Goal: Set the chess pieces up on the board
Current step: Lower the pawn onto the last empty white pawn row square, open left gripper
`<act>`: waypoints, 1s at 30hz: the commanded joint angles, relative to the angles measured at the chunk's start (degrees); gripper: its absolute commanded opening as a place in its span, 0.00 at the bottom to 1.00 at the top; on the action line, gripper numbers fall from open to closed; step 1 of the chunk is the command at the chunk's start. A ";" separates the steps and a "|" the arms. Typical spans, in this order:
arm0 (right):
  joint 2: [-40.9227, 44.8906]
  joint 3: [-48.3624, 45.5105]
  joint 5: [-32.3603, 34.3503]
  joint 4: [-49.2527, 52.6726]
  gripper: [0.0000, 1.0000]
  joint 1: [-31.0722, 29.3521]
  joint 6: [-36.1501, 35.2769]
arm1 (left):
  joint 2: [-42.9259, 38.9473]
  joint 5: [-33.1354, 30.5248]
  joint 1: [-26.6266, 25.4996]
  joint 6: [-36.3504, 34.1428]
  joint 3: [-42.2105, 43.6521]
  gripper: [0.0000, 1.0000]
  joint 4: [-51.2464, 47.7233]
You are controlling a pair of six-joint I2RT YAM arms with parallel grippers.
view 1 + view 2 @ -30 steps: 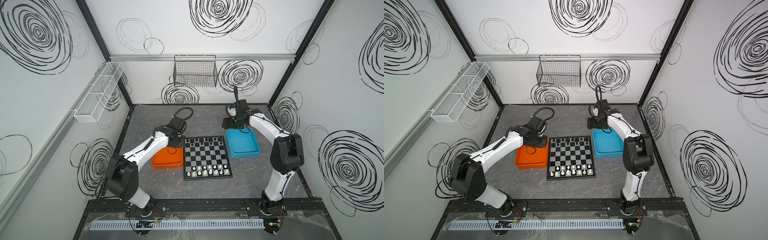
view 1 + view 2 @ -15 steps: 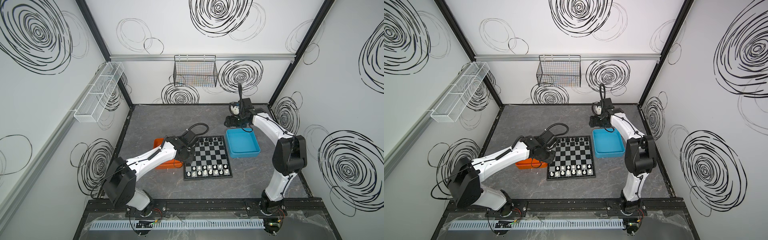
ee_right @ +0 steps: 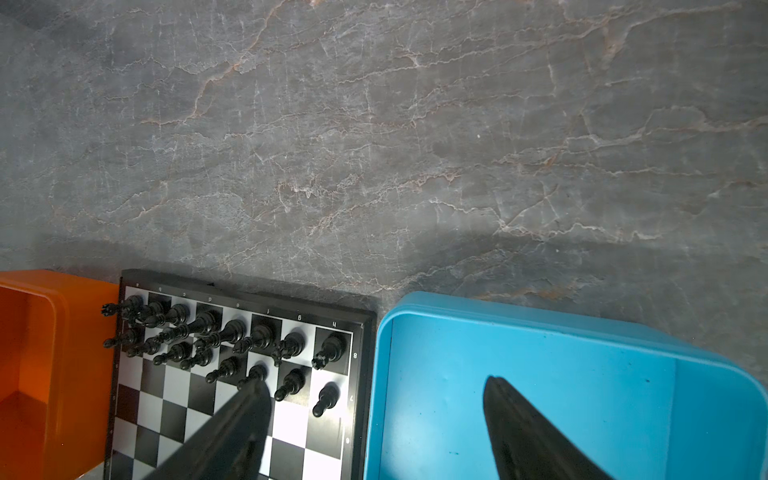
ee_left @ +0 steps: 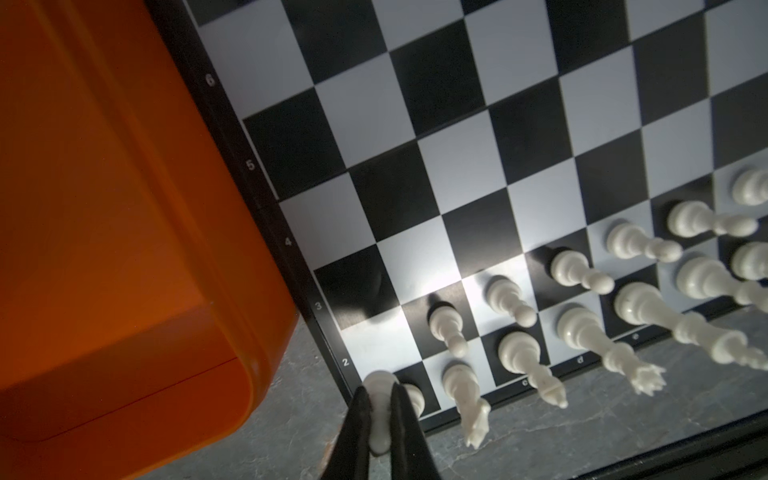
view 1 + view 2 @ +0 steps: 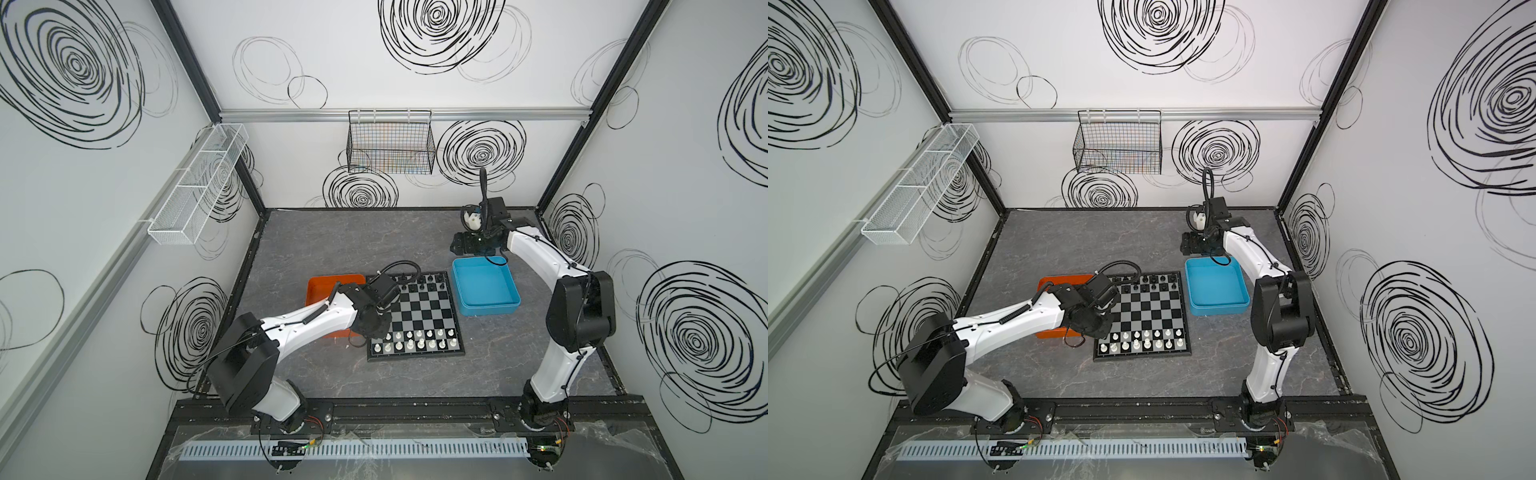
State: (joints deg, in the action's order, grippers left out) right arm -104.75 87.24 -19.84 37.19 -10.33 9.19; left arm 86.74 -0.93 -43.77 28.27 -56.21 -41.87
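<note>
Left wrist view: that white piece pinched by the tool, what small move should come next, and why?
Probably lower the white piece onto the bare light square at the end of the white pawn row; the left tool, shut on it, hangs right by that gap.

Dark grey marbled surface (image 5: 332, 245), 3 items directly on it.
Board (image 5: 424, 309) lies flat approx. mid-surface, edges square to the surface front. Orange tray (image 5: 328, 286) sits on the board's left side, hard against its rim. Blue tray (image 5: 488, 309) sits on the board's right, just beside the far corner w/ a thin gap, set further back than the board.
</note>
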 commanded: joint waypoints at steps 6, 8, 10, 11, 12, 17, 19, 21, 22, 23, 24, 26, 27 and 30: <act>1.74 -0.65 -0.15 -0.72 0.85 0.49 -0.59 | 1.58 0.38 -0.40 0.60 1.73 0.12 2.66; 1.74 -0.66 -0.14 -0.77 0.85 0.58 -0.60 | 1.92 0.37 -0.35 0.47 2.21 0.13 3.17; 1.76 -0.75 -0.20 -0.72 0.85 0.62 -0.60 | 2.25 0.36 -0.43 0.40 2.65 0.13 3.77; 1.74 -0.75 -0.28 -0.74 0.85 0.66 -0.62 | 2.44 0.47 -0.39 0.42 2.85 0.13 3.98; 1.74 -0.75 -0.33 -0.72 0.85 0.66 -0.58 | 2.68 0.60 -0.44 0.39 2.94 0.14 4.09; 1.52 -0.75 -0.40 -0.77 0.85 0.75 -0.63 | 3.08 0.88 -0.62 0.29 2.86 0.14 4.24; 1.48 -0.67 -0.48 -0.80 0.85 0.79 -0.62 | 3.15 0.76 -0.62 0.14 2.80 0.15 4.25; 1.39 -0.67 -0.54 -0.72 0.85 0.75 -0.53 | 3.43 0.74 -0.60 0.06 2.77 0.15 4.25; 1.39 -0.67 -0.53 -0.71 0.85 0.79 -0.57 | 3.44 0.74 -0.55 -0.05 2.77 0.15 4.32; 1.32 -0.67 -0.53 -0.74 0.85 0.80 -0.61 | 3.49 0.70 -0.57 -0.11 2.77 0.16 4.42; 1.37 -0.64 -0.48 -0.72 0.85 0.76 -0.56 | 3.51 0.68 -0.56 -0.13 2.72 0.16 4.43; 1.30 -0.65 -0.41 -0.73 0.85 0.78 -0.57 | 3.61 0.50 -0.61 -0.19 2.60 0.16 4.47; 1.30 -0.60 -0.42 -0.65 0.85 0.75 -0.58 | 3.70 0.42 -0.59 -0.18 2.59 0.16 4.43; 1.30 -0.72 -0.44 -0.67 0.85 0.75 -0.59 | 3.79 0.16 -0.55 -0.06 2.59 0.16 4.49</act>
State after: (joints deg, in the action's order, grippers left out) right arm -104.75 87.09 -20.27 36.97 -9.74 9.19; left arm 89.73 -0.12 -43.99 28.32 -53.63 -37.76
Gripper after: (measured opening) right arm 0.846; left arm 0.161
